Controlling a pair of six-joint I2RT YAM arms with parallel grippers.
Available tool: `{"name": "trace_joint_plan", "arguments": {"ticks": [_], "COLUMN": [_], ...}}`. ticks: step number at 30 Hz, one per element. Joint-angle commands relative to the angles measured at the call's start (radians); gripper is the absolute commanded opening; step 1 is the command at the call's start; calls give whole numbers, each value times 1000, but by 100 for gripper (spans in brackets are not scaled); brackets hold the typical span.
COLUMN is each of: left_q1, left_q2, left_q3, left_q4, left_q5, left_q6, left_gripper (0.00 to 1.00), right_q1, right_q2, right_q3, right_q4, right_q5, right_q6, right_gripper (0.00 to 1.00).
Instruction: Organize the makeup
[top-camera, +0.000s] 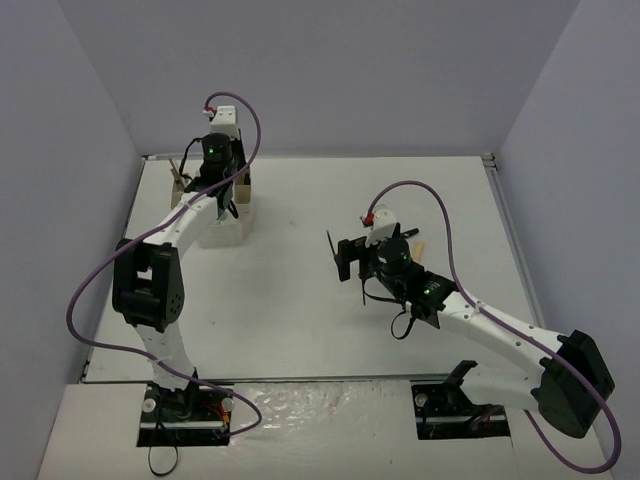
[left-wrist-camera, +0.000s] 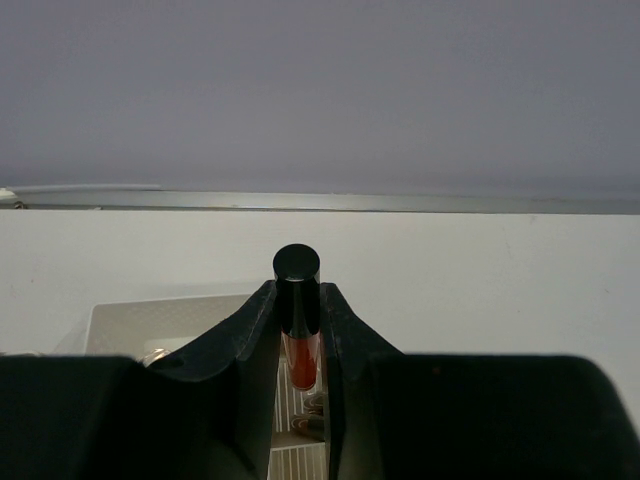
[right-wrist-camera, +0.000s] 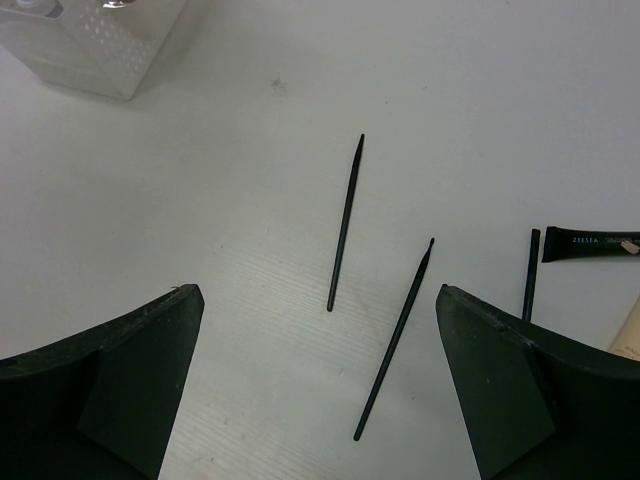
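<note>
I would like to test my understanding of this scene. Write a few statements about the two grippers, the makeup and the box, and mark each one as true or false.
1. The left gripper is shut on a red tube with a black cap. True.
2. The right gripper is clamped on a pencil. False: it is open, and two black pencils lie loose on the table between its fingers.
3. The box stands beside the right arm's base. False: it stands at the far left of the table, below the left gripper.
4. In the right wrist view, a black tube lies to the right of the pencils. True.
</note>
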Motion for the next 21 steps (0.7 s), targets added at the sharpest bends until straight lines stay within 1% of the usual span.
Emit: {"name": "trace_joint_plan", "arguments": {"ticks": [1, 3, 8, 9, 21], "left_q1": [3, 2, 3, 3, 3], "left_q2": [-22, -2, 28, 28, -36], "left_q3": [23, 15, -3, -11, -79], "left_q4": [90, 91, 106, 110, 115], "left_q5": [23, 24, 29, 33, 15], "left_q6": [21, 36, 45, 42, 10], "left_gripper": [0, 3, 4, 5, 33], "right_q1": [-6, -4, -5, -6, -5], "right_q2": [-27, -28, -33, -36, -39], "right_q3": [-2, -2, -4, -5, 1], "right_q4": [44, 44, 36, 33, -9], "right_q5": [-11, -21, -21, -23, -8], "right_q6": [-1, 2, 5, 8, 32], "right_gripper": [100, 100, 100, 100, 100]}}
